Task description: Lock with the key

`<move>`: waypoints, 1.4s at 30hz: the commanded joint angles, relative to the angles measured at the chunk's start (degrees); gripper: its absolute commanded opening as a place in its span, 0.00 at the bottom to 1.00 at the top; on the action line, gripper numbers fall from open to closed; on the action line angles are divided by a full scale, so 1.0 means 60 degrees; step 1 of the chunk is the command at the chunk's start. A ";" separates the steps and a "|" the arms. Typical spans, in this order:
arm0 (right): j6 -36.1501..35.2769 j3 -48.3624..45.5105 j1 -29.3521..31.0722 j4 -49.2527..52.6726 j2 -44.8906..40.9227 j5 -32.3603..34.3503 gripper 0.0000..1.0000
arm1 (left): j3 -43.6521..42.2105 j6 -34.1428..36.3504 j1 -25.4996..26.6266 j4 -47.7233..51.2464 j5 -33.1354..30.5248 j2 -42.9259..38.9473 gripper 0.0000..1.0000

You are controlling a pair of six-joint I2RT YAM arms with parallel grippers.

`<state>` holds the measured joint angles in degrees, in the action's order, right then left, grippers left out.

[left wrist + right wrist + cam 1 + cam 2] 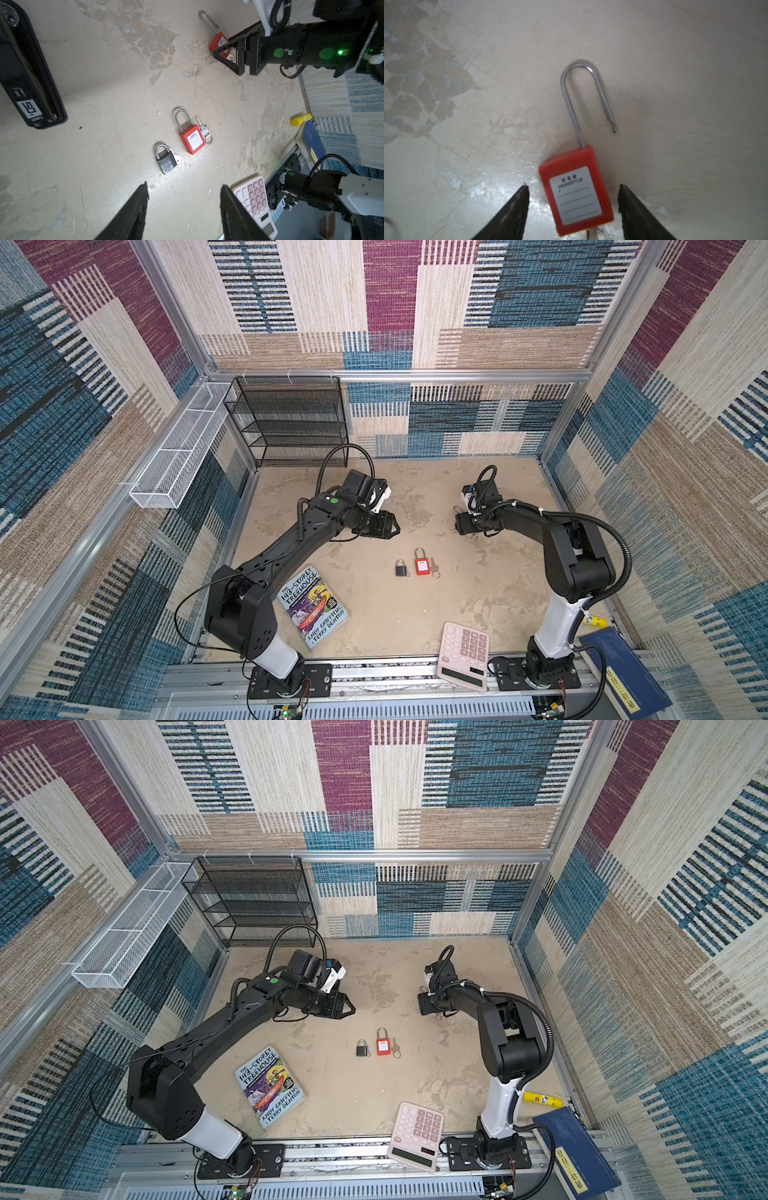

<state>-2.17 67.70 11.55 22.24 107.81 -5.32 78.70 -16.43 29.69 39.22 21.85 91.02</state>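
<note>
Right gripper [573,186] straddles the red padlock [577,199] lying on the table [675,83], jaws spread, not yet clamped; its shackle [580,68] is unlatched, so locking remains ahead; left gripper [184,184] hovers spread, empty.

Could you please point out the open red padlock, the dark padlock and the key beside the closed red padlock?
open red padlock [576,195]: right wrist view, on its white label.
dark padlock [166,163]: left wrist view, on its body.
key [204,131] beside the closed red padlock [194,142]: left wrist view, on its head.
</note>
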 commanded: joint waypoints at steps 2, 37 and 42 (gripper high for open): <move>-0.0069 0.0076 0.0007 0.0016 0.0091 -0.0572 0.62 | -0.0021 -0.0308 0.0001 0.0011 0.0203 -0.0020 0.58; -0.0417 -0.1532 0.1517 -0.1881 -0.3511 -0.2121 0.34 | -0.0395 -0.1898 0.0032 -0.2466 0.2386 0.0407 0.57; -0.0552 -0.2041 0.2321 -0.2698 -0.4291 -0.2573 0.34 | -0.0458 -0.1989 0.0032 -0.2626 0.2453 0.0416 0.57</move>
<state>-4.16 56.05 24.08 12.25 83.77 -18.37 76.16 -27.16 29.89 25.69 35.11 93.43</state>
